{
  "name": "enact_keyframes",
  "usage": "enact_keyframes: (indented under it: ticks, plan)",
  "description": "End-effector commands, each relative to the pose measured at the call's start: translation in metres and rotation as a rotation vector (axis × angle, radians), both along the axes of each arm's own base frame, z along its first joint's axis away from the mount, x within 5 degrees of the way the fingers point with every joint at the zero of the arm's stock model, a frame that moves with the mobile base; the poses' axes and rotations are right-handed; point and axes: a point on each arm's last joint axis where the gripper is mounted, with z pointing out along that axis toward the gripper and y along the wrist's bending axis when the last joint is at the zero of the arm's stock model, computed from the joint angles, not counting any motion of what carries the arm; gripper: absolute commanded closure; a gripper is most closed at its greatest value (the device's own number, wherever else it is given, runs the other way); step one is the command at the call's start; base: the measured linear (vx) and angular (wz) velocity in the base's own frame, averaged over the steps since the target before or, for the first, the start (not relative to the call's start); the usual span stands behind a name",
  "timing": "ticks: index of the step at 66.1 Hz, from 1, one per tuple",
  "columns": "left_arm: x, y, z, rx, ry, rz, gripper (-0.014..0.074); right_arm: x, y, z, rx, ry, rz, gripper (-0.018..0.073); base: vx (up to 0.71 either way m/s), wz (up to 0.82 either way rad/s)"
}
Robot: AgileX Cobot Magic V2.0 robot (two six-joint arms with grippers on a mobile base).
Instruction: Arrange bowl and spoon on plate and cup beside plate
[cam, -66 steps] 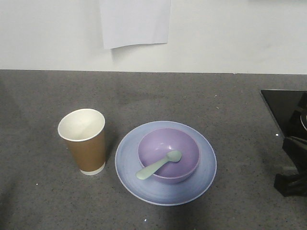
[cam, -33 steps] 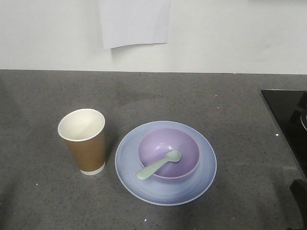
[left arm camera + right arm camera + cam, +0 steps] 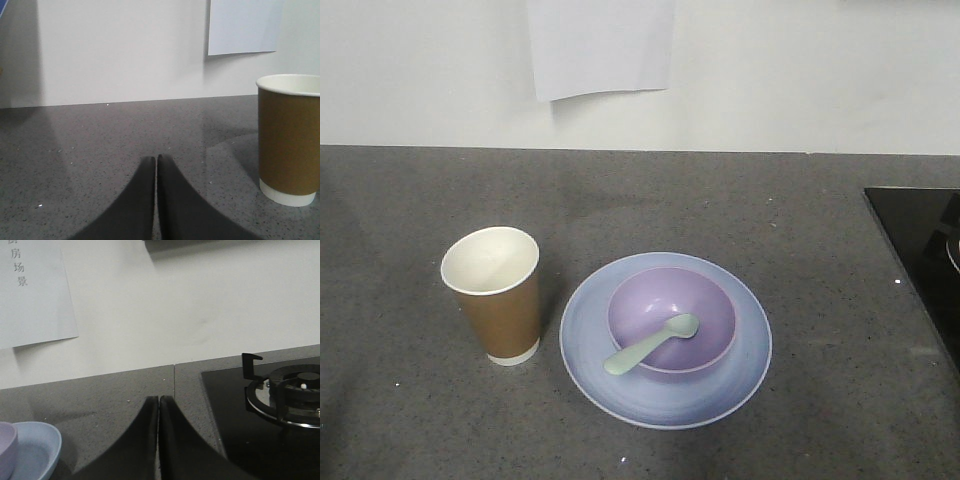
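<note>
Gone from the front view is the right arm, which a second ago stood dark at the right edge and has now pulled clear. Its wrist view shows the right gripper with fingers pressed together, holding nothing — the left gripper is the same, held still above the table to the left of the cup. That cup stands upright just left of the plate, apart from it. On the plate sits the bowl, with the spoon lying across its near rim. Judging from this, the arrangement looks finished.
</note>
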Motion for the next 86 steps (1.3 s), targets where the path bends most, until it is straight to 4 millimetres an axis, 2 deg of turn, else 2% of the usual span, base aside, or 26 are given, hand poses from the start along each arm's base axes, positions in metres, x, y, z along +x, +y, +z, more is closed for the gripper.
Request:
enact_keyframes:
  ticks: [1, 43, 62, 77, 86]
  plan:
    - [0.002, 0.0, -0.005, -0.02, -0.027, -0.004, 0.0603, -0.001, 0.0, 0.001, -0.021, -0.054, -0.001, 0.0561, 0.0, 0.0]
    - [0.002, 0.0, -0.005, -0.02, -0.027, -0.004, 0.0603, -0.001, 0.0, 0.0, -0.014, -0.05, -0.003, 0.0561, 0.0, 0.0]
    - [0.002, 0.0, -0.005, -0.02, -0.027, -0.004, 0.0603, -0.001, -0.002, -0.01, -0.022, 0.062, -0.023, 0.0561, 0.0, 0.0]
    - [0.002, 0.0, -0.005, -0.02, -0.027, -0.004, 0.0603, -0.001, -0.001, -0.006, -0.187, 0.016, -0.026, 0.0561, 0.0, 0.0]
    - [0.002, 0.0, -0.005, -0.02, -0.027, -0.004, 0.0603, -0.001, 0.0, -0.005, -0.207, 0.005, -0.024, 0.0561, 0.0, 0.0]
